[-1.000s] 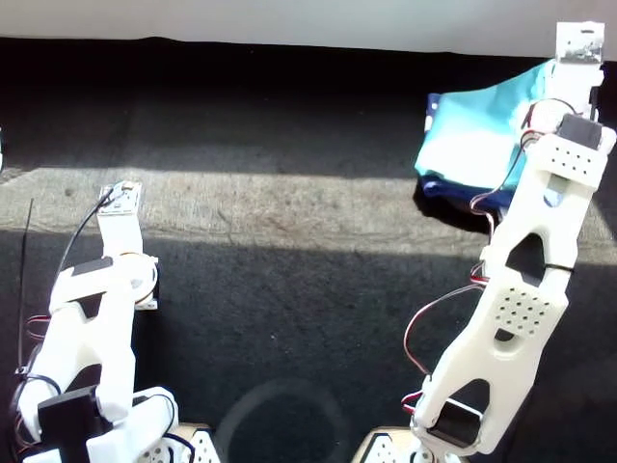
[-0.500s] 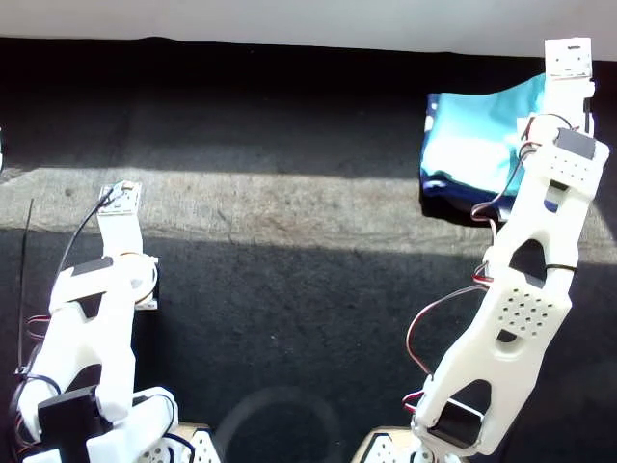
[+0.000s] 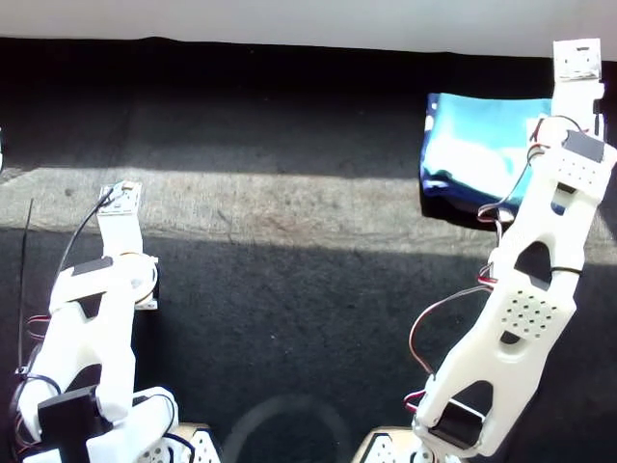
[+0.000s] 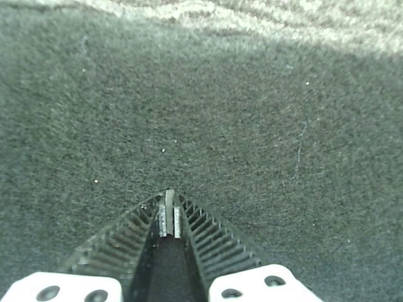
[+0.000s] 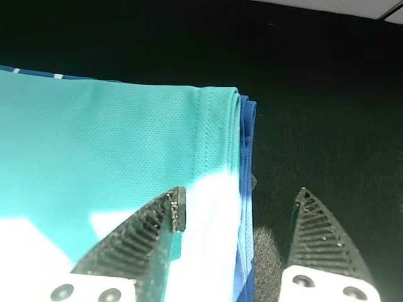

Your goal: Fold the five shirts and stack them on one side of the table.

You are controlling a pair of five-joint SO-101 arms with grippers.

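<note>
A stack of folded shirts (image 3: 482, 145), teal on top with dark blue beneath, lies at the far right of the table. In the right wrist view the teal shirt (image 5: 113, 151) and the blue edge under it (image 5: 247, 157) sit below my right gripper (image 5: 239, 211), which is open over the stack's corner and holds nothing. From above, that right arm (image 3: 569, 164) stretches to the stack's right edge. My left gripper (image 4: 169, 214) is shut, empty, close over bare dark carpet. The left arm (image 3: 101, 289) stays near the table's front left.
A dark felt cover (image 3: 289, 289) lies over the table, with a sunlit band (image 3: 270, 203) across its middle. A pale wall edge (image 3: 289, 19) runs along the far side. Loose cables (image 3: 29, 270) hang by the left arm.
The teal top layer, held lifted and slanted a second ago, now lies flat on the stack. My right gripper has let go and shifted slightly right. The left arm has not moved.
</note>
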